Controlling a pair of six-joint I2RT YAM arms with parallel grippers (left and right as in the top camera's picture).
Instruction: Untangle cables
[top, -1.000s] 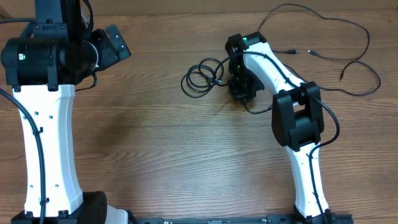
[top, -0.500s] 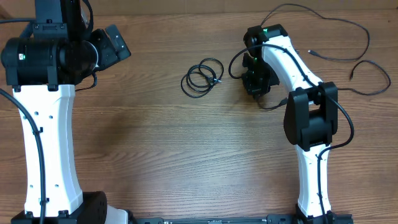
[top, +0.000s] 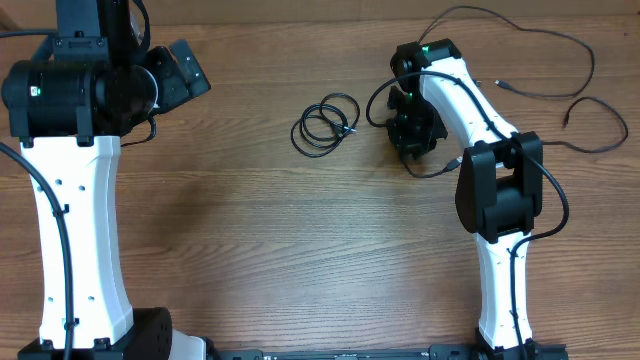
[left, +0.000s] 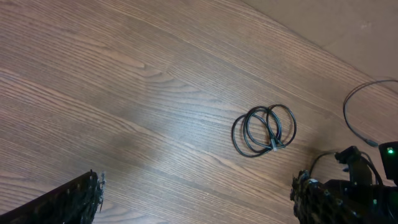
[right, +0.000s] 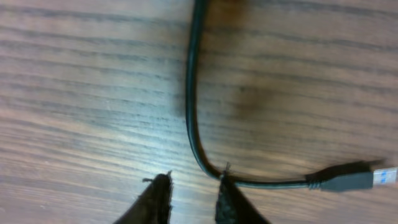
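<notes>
A small coil of black cable (top: 325, 122) lies on the wood at centre; the left wrist view shows the same coil (left: 265, 129). Long loose cables (top: 545, 38) sprawl over the far right. My right gripper (top: 411, 135) points down just right of the coil. In its wrist view the right gripper (right: 194, 177) stands slightly open with bare wood between its fingers. A black cable (right: 191, 93) curves past the right fingertip (right: 225, 186) to a plug end (right: 351, 181). My left gripper (left: 196, 186) is wide open and holds nothing, far to the left (top: 185, 70).
The white right arm (top: 490, 190) crosses the right half of the table. The left arm (top: 75, 200) stands along the left edge. Bare wood lies between the coil and the left arm.
My right gripper moved right, away from the coil, dragging a strand clear of it, then parted its jaws. One of the loose cables at far right shifted right. The left arm stayed still.
</notes>
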